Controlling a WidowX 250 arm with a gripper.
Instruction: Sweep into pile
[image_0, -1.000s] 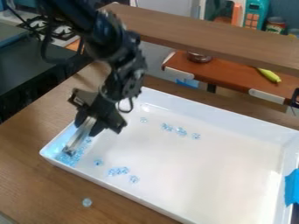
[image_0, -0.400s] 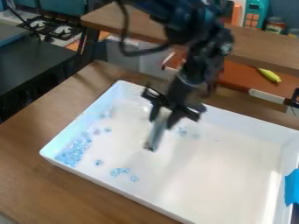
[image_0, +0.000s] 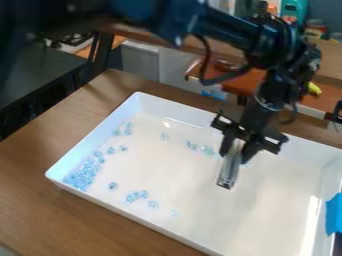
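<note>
the tray (image_0: 267, 215) is white, its beads (image_0: 83, 175) pale blue.

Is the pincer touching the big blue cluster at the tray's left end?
Apart. The camera view shows white tray between the pincer and the blue cluster.

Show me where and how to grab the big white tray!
Probably at the middle of its near long wall, the tool coming from above to pinch it: that wall stands up like a little fence, and the blue bits bunch farther left.
</note>
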